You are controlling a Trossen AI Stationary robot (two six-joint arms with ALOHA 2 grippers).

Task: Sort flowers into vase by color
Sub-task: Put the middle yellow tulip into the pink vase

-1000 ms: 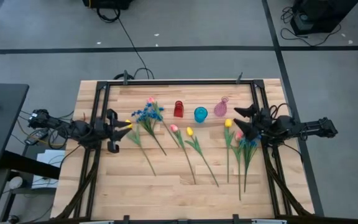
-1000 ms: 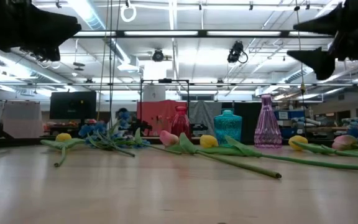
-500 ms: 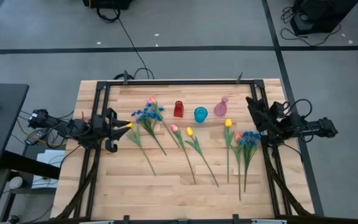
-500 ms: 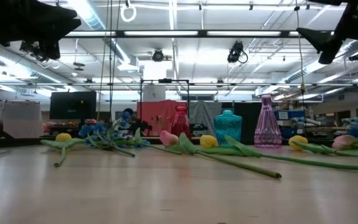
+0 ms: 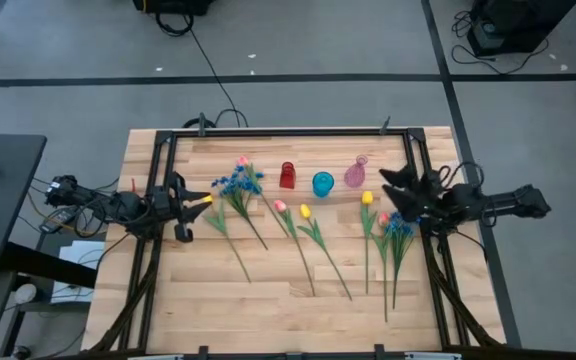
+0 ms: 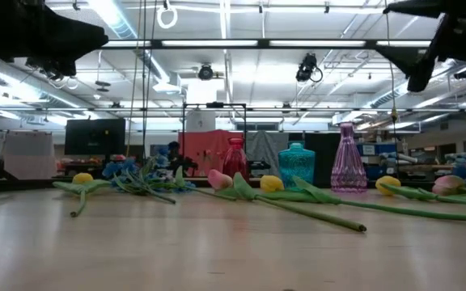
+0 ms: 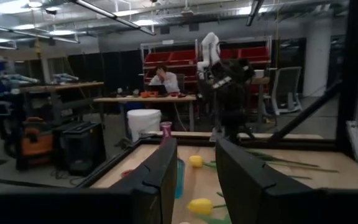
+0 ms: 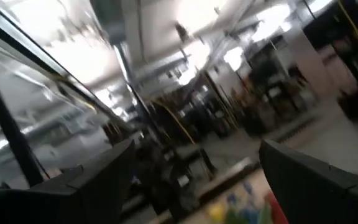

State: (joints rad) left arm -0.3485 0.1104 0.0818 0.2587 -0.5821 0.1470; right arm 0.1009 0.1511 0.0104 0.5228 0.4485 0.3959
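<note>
Flowers lie flat on the wooden table: a blue spray [image 5: 236, 183] and pink tulip [image 5: 242, 160] at left, a pink tulip [image 5: 279, 206] and yellow tulip [image 5: 305, 211] in the middle, and a yellow tulip [image 5: 367, 198] and blue spray [image 5: 401, 222] at right. Another yellow tulip [image 5: 206, 200] lies just in front of my left gripper [image 5: 196, 203], which hovers open at the left edge. My right gripper [image 5: 388, 190] hangs open, high above the right-hand flowers. A red vase [image 5: 287, 175], a blue vase [image 5: 322, 184] and a pink vase [image 5: 355, 173] stand upright in a row.
A black metal frame [image 5: 288, 131] runs along the far edge and both sides of the table. Bare wood [image 5: 268, 310] spreads toward the near edge. In the low view both arms stay high above the table, the right gripper [image 6: 407, 65] to the right of the pink vase [image 6: 347, 162].
My right gripper drew back toward the table's far right corner and turned, then swung back out over the right-hand flowers, staying open and high. The flowers and vases have not moved.
</note>
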